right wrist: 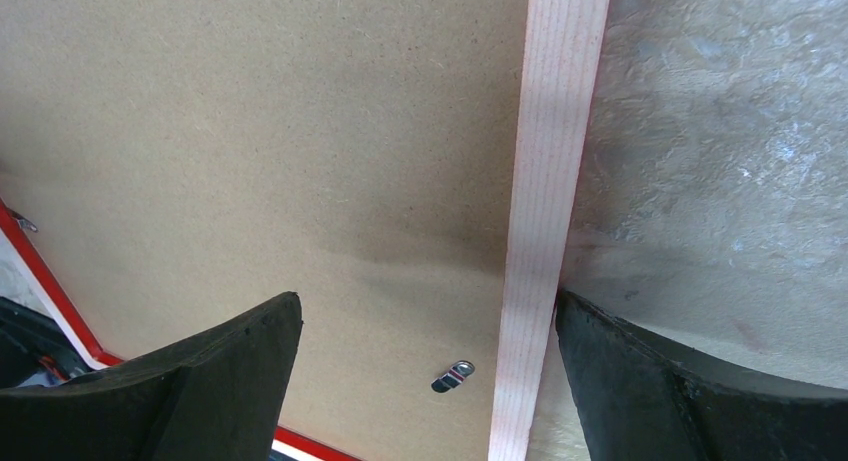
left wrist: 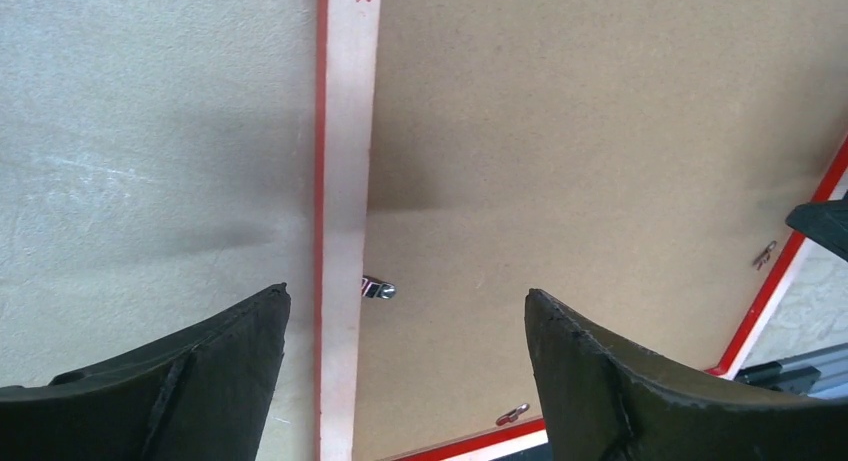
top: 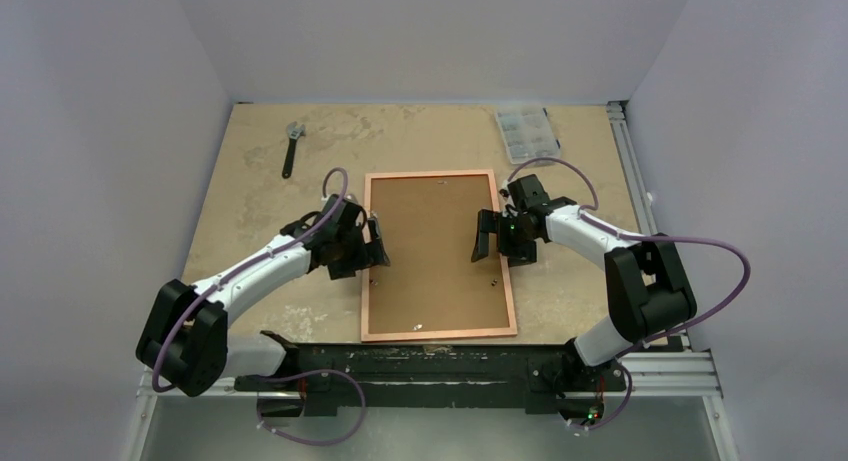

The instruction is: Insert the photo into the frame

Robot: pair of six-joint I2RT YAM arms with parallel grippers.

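The thin brown-backed rectangular picture frame (top: pixel 440 333) lies face down, front hidden; the clear plastic box (top: pixel 527 131) holds contents too small to tell.

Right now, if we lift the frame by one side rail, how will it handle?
Likely stiff and light: the frame has thin, narrow rails and lies flat. Pushed, it would probably slide rather than tip, being so low. The backing board seems held only by small metal clips, so it may shift or drop out if tilted.
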